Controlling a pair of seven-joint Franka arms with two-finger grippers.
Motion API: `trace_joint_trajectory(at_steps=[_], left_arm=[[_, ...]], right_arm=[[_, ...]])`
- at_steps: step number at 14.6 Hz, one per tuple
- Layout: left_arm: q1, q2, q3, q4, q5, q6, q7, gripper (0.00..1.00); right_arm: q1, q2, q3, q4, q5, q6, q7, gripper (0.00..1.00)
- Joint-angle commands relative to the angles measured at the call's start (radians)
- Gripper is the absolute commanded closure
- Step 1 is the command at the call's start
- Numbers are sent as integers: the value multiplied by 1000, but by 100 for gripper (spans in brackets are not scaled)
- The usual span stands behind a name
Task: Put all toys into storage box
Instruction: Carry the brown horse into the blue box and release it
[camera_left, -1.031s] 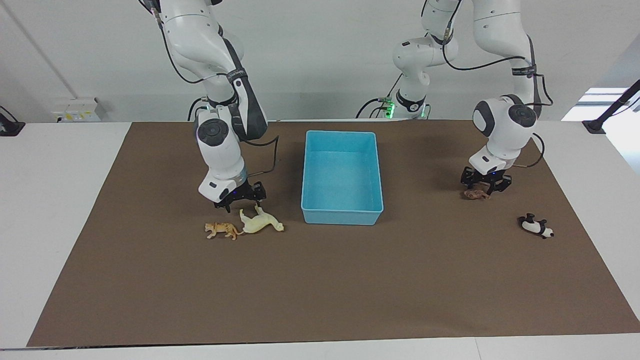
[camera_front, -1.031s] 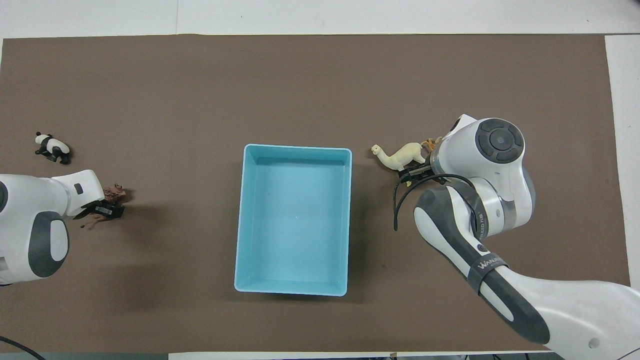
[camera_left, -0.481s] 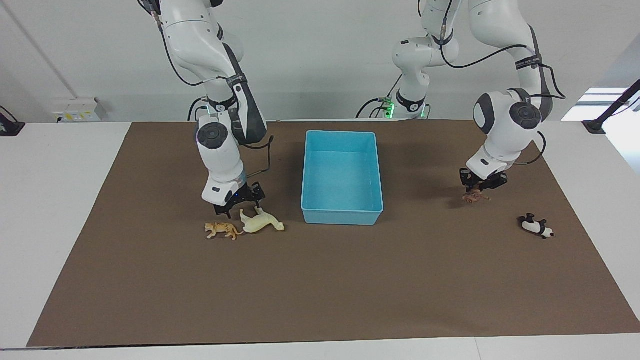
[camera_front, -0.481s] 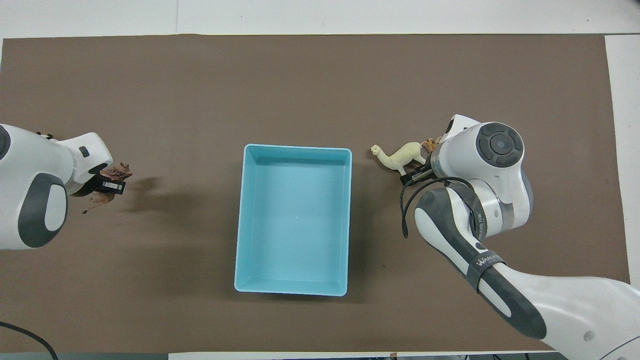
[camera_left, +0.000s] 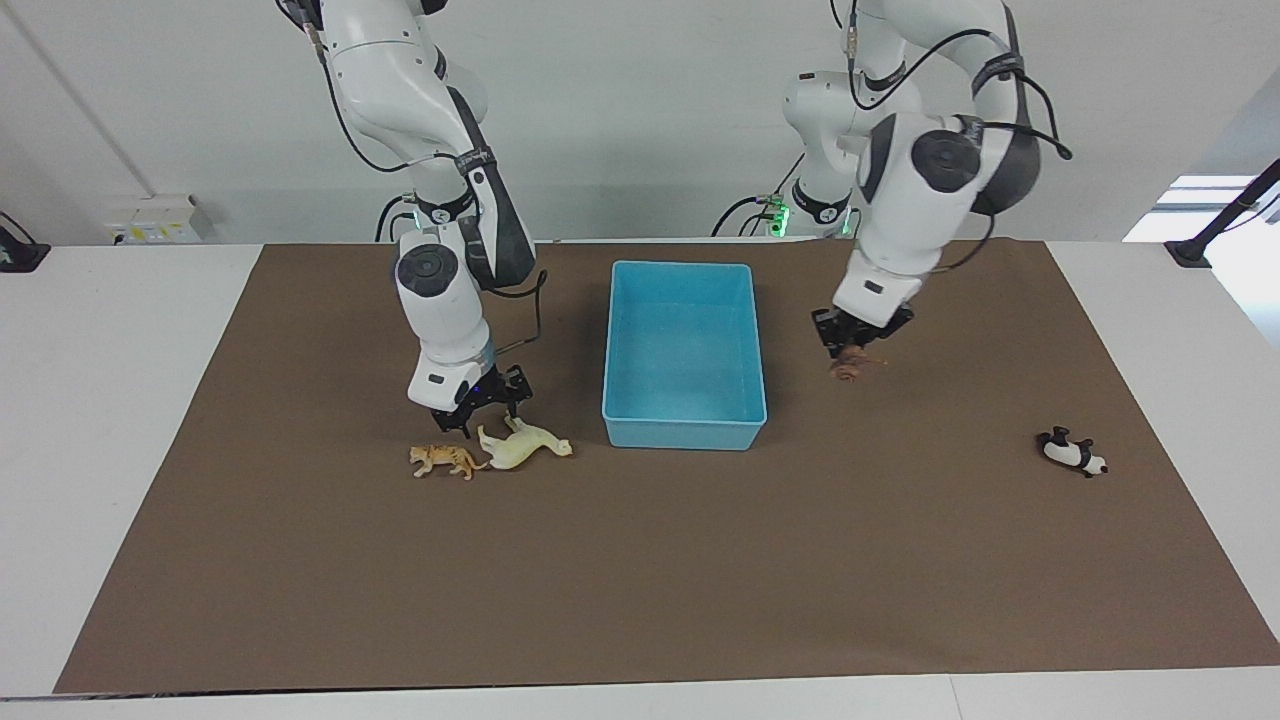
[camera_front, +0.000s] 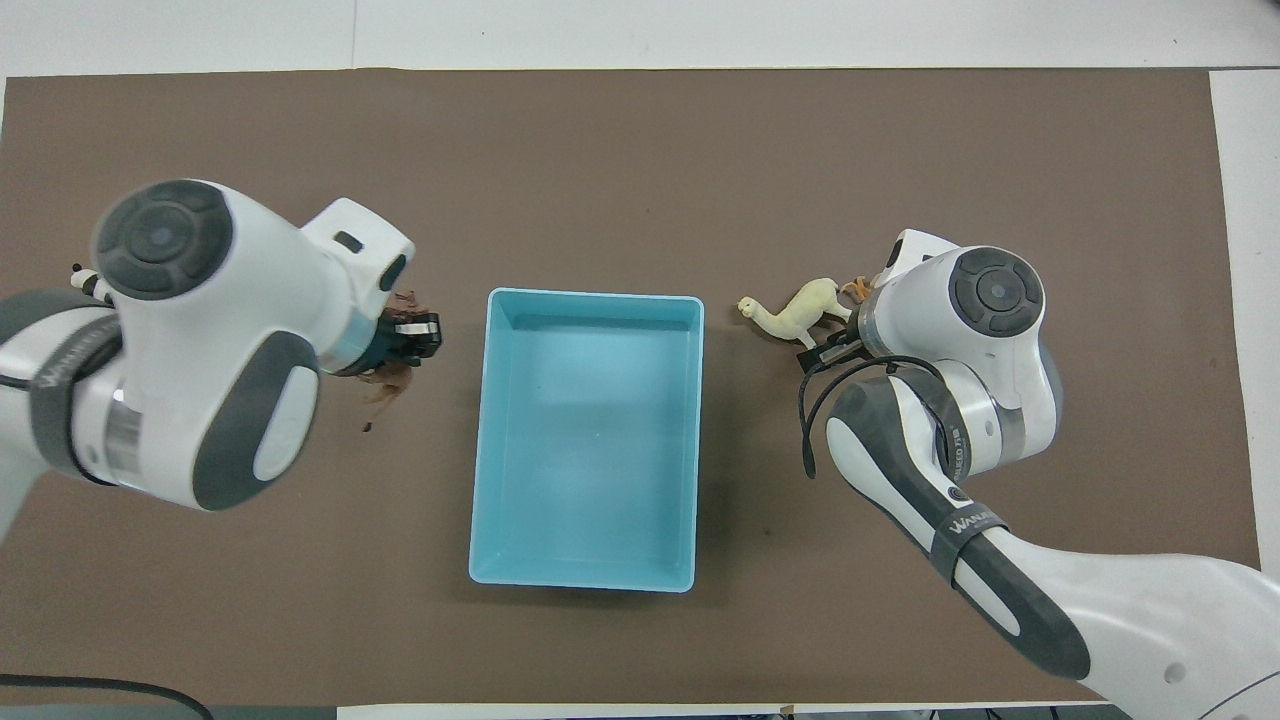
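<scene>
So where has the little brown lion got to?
The brown lion hangs in the air, held by the left tool, over the brown mat just beside the blue storage box, on the left arm's end of it.

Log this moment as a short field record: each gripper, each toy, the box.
left gripper: raised over the mat beside the storage box, shut on the brown lion
right gripper: low over the cream horse, grip not settled
orange tiger: lying on the mat beside the horse
panda: lying on the mat toward the left arm's end
storage box: holds no toy yet
</scene>
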Motion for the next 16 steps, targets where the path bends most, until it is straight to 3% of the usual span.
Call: trace_joint_trajectory(at_steps=[1,3,4,5,6,7,13,16], left_arm=[[-123,-6,19,-26,-15,48,-206,100],[-200,-9,19,-73,-15,112,-315,100],[-224,-15,19,-104,-15,142,-357,95],[-241,-24,21,-122,-15,148,-378,68],[-243,-24,21,-121,-15,139,-381,28],[-245,-24,21,-118,-15,130,-383,0],[-228,-55,30,-113,-15,72,-372,0],[-90,-92,32,-84,-9,-7,-368,0]], right_arm=[[-8,10,3,-12,5,30,-26,43],[-6,10,3,-12,3,30,-26,59],[-6,10,3,-12,3,30,-26,68],[-6,10,3,-12,3,30,-26,80],[-6,10,3,-11,3,32,-26,90],[-6,10,3,-12,3,32,-26,100],[-6,10,3,-6,2,29,-27,100],[-8,11,3,9,2,21,-29,100]])
